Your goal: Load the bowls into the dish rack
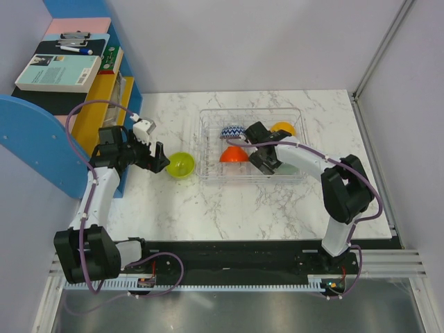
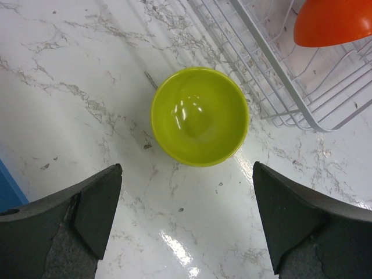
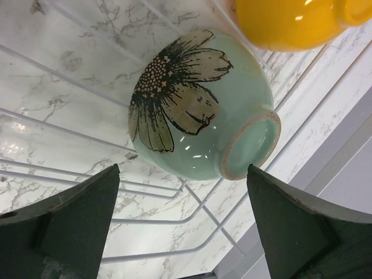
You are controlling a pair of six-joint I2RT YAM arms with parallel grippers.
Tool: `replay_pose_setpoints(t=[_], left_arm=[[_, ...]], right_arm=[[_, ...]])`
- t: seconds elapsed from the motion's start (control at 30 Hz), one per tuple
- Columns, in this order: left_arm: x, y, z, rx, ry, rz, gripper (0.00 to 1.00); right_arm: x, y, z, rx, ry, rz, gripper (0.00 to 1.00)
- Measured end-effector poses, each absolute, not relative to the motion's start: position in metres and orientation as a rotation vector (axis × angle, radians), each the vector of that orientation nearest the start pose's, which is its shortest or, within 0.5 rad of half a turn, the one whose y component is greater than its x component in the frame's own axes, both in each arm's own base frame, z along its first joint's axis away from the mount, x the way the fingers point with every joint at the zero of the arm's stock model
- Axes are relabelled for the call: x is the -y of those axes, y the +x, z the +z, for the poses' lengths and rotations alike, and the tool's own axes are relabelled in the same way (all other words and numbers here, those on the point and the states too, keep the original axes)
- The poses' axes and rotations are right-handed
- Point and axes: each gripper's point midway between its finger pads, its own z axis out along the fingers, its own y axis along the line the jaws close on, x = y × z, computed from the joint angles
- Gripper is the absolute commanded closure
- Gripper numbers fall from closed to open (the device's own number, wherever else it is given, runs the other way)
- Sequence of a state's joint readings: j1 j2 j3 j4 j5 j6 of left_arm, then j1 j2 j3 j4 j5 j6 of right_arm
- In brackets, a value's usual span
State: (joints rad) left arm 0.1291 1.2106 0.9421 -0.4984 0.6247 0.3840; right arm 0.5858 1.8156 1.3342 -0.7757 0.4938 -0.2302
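Bowls sit in two places: four in the dish rack (image 1: 205, 125) and one out on the marble desk (image 1: 277, 201). The lime green bowl (image 1: 180, 165) stands upright on the desk at nine o'clock of the rack, just beside its wall but apart from it. The left gripper (image 1: 158, 158) hovers at nine o'clock of this bowl with its jaws spread wide and nothing between them; in the left wrist view the lime green bowl (image 2: 199, 116) lies at twelve o'clock of the left gripper (image 2: 186, 174), clear of both fingers. Inside the rack, the zigzag bowl (image 1: 232, 131) sits at ten o'clock, the red-orange bowl (image 1: 234, 154) at eight o'clock, tipped on its side, and the yellow-orange bowl (image 1: 283, 128) at two o'clock. The right gripper (image 1: 261, 147) hangs over the middle of the rack, jaws wide and holding nothing. Its wrist view shows the pale mint bowl (image 3: 203, 104), printed with a dark flower, tipped on its side on the rack's wires between the fingers of the right gripper (image 3: 181, 168) without touching either, its foot ring turned toward four o'clock. The yellow-orange bowl (image 3: 285, 20) sits at one o'clock of it; whether the two touch cannot be told.
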Motion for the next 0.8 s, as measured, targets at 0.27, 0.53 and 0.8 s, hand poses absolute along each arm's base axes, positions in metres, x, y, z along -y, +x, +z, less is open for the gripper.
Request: replay_pose_setpoints(t=[0.27, 0.53, 0.8], left_arm=[[0.04, 0.331, 0.151, -2.174, 0.557, -0.4, 0.0], [0.028, 0.341, 0.128, -2.219, 0.551, -0.334, 0.0], [0.015, 0.351, 0.085, -2.332, 0.535, -0.296, 0.0]], right_arm=[[-0.144, 0.357, 0.126, -2.436, -0.943, -0.433, 0.02], [-0.158, 0.378, 0.166, -2.325, -0.845, -0.346, 0.02], [-0.124, 0.417, 0.15, -2.408, -0.644, -0.266, 0.03]])
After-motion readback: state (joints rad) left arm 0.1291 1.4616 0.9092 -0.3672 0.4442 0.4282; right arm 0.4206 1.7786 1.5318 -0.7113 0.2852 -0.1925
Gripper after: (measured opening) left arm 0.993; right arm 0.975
